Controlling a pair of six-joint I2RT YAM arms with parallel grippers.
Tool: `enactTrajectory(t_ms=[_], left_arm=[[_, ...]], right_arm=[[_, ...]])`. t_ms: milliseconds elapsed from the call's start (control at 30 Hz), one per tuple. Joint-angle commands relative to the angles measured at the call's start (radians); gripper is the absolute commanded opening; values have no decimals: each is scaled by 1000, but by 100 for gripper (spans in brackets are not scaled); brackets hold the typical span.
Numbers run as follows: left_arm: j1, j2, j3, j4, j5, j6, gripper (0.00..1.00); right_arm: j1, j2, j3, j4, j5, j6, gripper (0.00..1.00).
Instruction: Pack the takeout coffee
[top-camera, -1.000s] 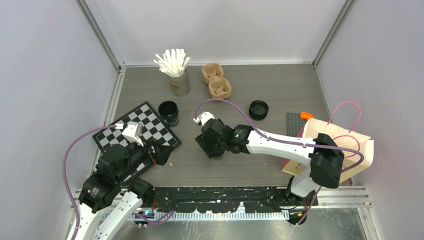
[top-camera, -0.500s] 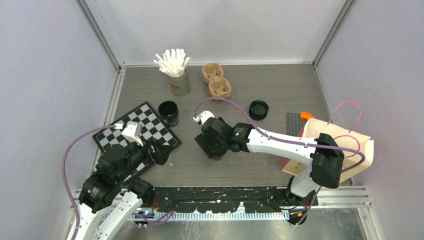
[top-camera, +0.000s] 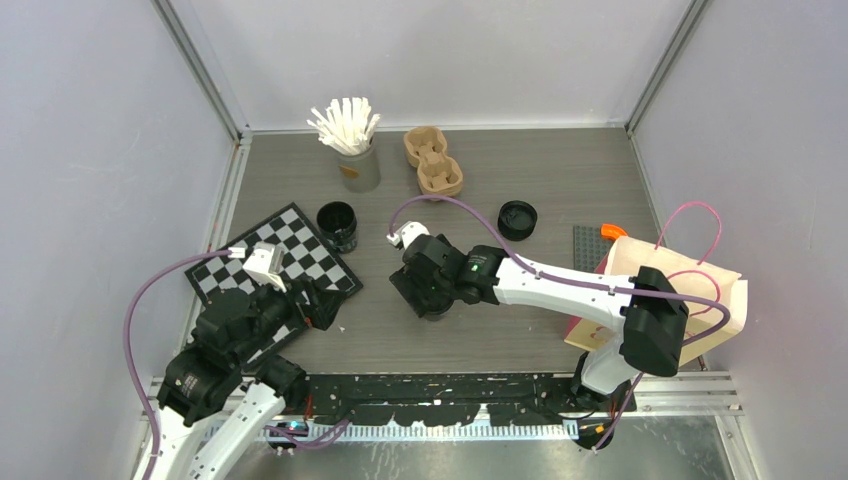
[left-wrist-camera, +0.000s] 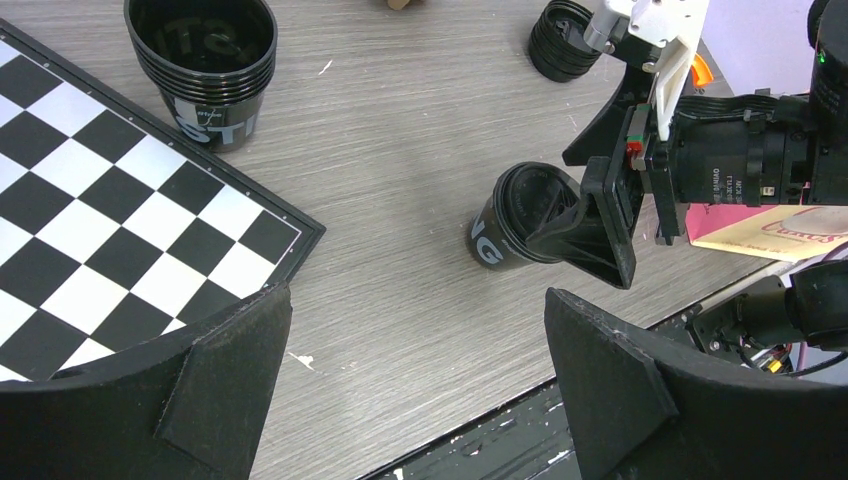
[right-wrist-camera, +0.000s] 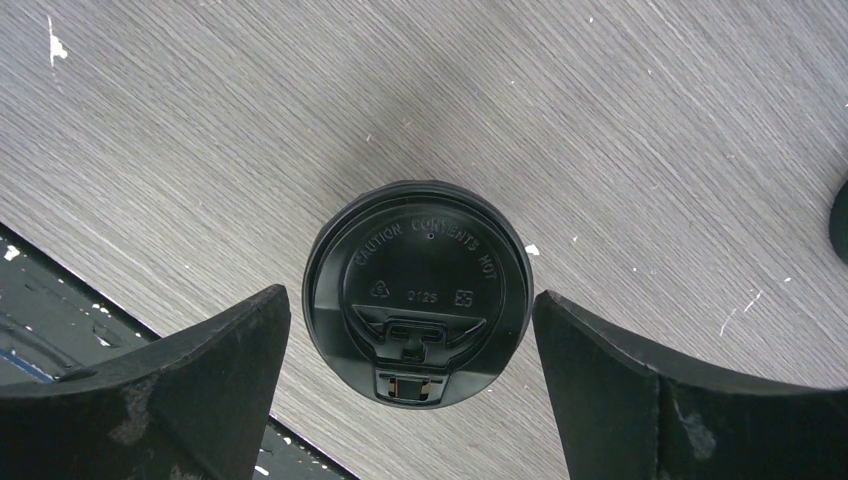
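Top view: the right gripper (top-camera: 424, 296) points down over the middle of the table (top-camera: 560, 170) and covers almost all of the cup beneath it. The left gripper (top-camera: 318, 305) sits over the near corner of the chessboard (top-camera: 300, 240). A stack of open black cups (top-camera: 338, 224) stands just beside the board's far edge. A stack of lids (top-camera: 517, 220) lies well apart to the right. The pulp carrier (top-camera: 433, 160) and the grey cup of white sticks (top-camera: 358, 165) stand near the far edge. A paper bag (top-camera: 700, 290) lies at the right.

Left wrist view: the left gripper's jaws stand wide and hold nothing, with bare table between them. Ahead, the lidded cup (left-wrist-camera: 500, 228) stands upright on the table, pale lettering on its side, with the right gripper directly above it.

Right wrist view: the lid (right-wrist-camera: 418, 290) is seated on the cup, with its raised text legible. The right gripper's fingers (right-wrist-camera: 200, 380) stand wide on either side, a visible gap at the left and no contact
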Motion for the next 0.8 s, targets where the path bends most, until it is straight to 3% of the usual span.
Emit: enactTrajectory(t_ms=[0, 433, 767], left_arm=[[-1, -9, -1, 6, -13, 2, 100], [-1, -12, -3, 5, -14, 2, 100], [-1, -16, -3, 5, -14, 2, 100]], right_arm=[[-8, -5, -6, 35, -17, -3, 95], [-26, 28, -25, 40, -16, 7, 95], [-34, -11, -18, 40, -7, 13, 85]])
